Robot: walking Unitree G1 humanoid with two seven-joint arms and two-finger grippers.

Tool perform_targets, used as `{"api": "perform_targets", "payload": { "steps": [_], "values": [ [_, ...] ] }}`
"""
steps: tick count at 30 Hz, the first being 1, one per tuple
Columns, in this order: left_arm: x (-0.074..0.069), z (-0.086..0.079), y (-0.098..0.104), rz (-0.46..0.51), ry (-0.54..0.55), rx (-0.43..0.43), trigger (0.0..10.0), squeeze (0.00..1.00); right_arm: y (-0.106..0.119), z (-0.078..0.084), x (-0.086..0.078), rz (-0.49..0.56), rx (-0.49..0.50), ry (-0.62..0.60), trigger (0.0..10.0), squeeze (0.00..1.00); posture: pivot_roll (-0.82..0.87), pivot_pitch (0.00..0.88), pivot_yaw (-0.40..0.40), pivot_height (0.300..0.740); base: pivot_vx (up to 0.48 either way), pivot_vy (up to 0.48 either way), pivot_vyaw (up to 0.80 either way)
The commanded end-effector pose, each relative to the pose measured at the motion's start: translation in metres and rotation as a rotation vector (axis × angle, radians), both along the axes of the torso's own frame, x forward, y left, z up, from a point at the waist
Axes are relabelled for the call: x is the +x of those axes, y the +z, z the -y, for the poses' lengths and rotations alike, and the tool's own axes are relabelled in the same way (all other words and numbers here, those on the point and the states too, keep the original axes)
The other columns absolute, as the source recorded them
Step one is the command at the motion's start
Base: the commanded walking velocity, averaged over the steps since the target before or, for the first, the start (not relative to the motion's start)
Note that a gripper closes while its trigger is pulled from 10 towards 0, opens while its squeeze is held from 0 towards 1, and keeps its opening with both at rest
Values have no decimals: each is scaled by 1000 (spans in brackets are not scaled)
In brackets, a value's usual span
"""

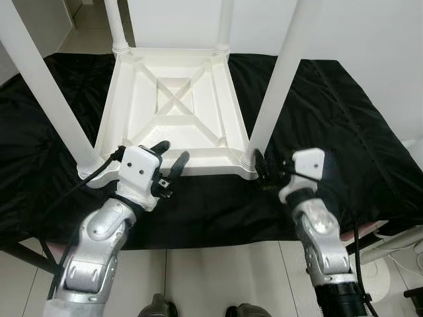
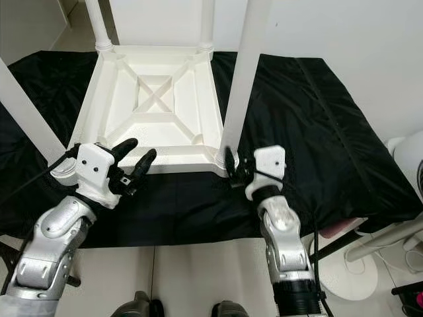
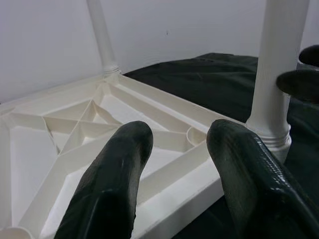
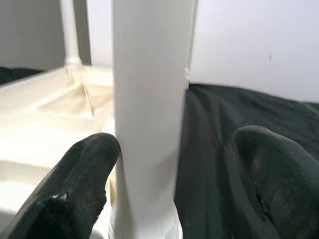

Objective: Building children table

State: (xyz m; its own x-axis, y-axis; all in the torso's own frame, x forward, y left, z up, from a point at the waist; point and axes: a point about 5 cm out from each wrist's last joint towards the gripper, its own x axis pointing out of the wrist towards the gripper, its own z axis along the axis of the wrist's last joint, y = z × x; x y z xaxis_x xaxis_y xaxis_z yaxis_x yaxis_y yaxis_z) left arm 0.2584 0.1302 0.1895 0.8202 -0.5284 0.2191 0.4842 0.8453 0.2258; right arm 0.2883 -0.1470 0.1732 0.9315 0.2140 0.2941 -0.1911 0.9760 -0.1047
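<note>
1 white plastic children's table (image 1: 173, 109), upside down on 1 black cloth (image 1: 344, 125), ribbed underside up with an X-shaped brace at its middle. 4 white round legs standing up from the 4 corners: near-left leg (image 1: 46, 92), near-right leg (image 1: 281, 72), far-left leg (image 1: 115, 26), far-right leg (image 1: 225, 23). Cloth spread over a low platform, pale tiled floor (image 1: 218, 277) in front.

2 silver arms reaching in from below. Left gripper (image 1: 170, 157) hovering over the table's near edge, between the 2 near legs, 2 black fingers (image 3: 109, 184) spread apart and holding nothing. Right gripper (image 2: 231, 168) at the base of the near-right leg, low by the corner socket; in the right wrist view, 2 fingers (image 4: 79, 184) spread wide, 1 on each side of the leg, a gap showing on the far side, so not clamped.

1 white rounded object (image 2: 410, 158) at the right edge, too cut off to identify.
</note>
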Motion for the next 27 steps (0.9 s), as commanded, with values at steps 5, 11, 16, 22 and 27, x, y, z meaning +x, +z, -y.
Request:
{"api": "perform_targets", "payload": {
  "steps": [5,11,16,22,27],
  "values": [
    [1,6,9,24,-21,-12,10000,0,8,-2,2,0,10,10,10000,0,-52,71,-18,740,0,0,0],
    [2,11,15,26,-55,-21,10000,0,15,-9,8,23,-16,41,4078,0,-53,70,-18,740,0,0,0],
    [-11,31,10,-48,-222,55,10000,0,31,-13,25,49,4,-5,10000,0,-46,64,-20,740,0,0,0],
    [-17,40,9,-74,-278,76,10000,0,42,-19,35,63,26,-26,10000,0,-42,60,-21,740,0,0,0],
    [-20,43,9,-94,-315,91,10000,0,50,-25,43,67,31,-64,10000,0,-35,60,-25,740,0,0,0]
  ]
}}
